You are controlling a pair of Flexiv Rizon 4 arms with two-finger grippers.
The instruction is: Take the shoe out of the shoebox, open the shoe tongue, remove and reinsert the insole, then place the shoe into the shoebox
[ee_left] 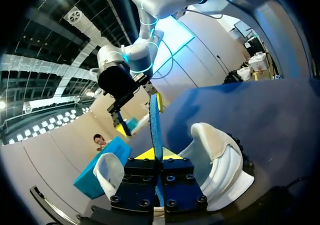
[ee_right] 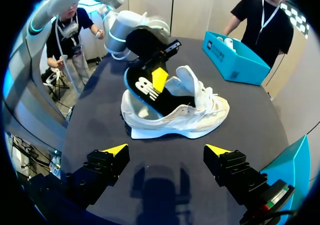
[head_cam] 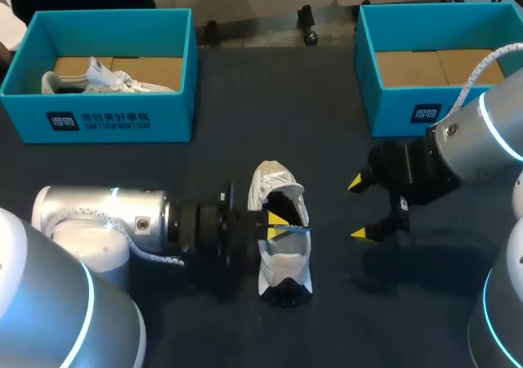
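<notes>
The shoe [head_cam: 282, 249] is set on the desk [head_cam: 163, 172], well apart from the empty shoebox [head_cam: 409, 114]. Its insole [ee_right: 144, 87] is grasped by the left pincer [head_cam: 279, 226], half out. The right pincer [head_cam: 359, 208] is kept released nearby. Reinserting and boxing seem left.

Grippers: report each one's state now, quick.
Left gripper: shut on the insole, at the opening of the shoe.
Right gripper: open, holding nothing, beside the shoe.
</notes>
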